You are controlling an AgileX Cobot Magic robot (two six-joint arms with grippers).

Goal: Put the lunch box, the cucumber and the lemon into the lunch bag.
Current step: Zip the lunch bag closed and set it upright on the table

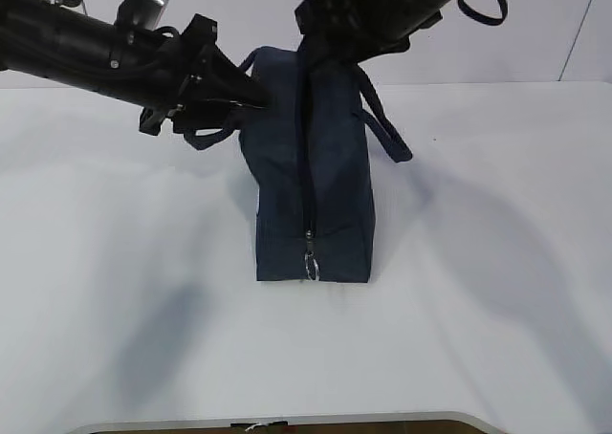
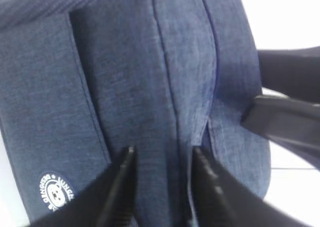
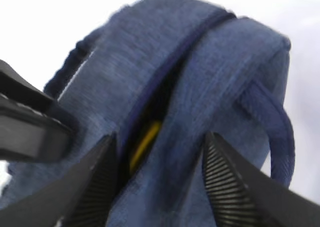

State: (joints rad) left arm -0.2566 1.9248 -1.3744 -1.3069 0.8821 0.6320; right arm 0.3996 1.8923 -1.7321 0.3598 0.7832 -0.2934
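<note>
One navy lunch bag [image 1: 311, 200] stands on a white table [image 1: 115, 338], with two loop handles. One lemon [image 3: 144, 143] shows as a yellow sliver inside the bag's slit, between the right gripper's [image 3: 159, 179] parted jaws. The left gripper [image 2: 161, 179], jaws also apart and holding nothing, hovers over the bag's top beside its round white logo [image 2: 55, 191]. Both arms reach in from above.

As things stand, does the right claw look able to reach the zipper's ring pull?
Probably yes: the ring pull hangs exposed at the lunch bag's near end, nothing covering it, though the right claw sits open at the far end.
</note>
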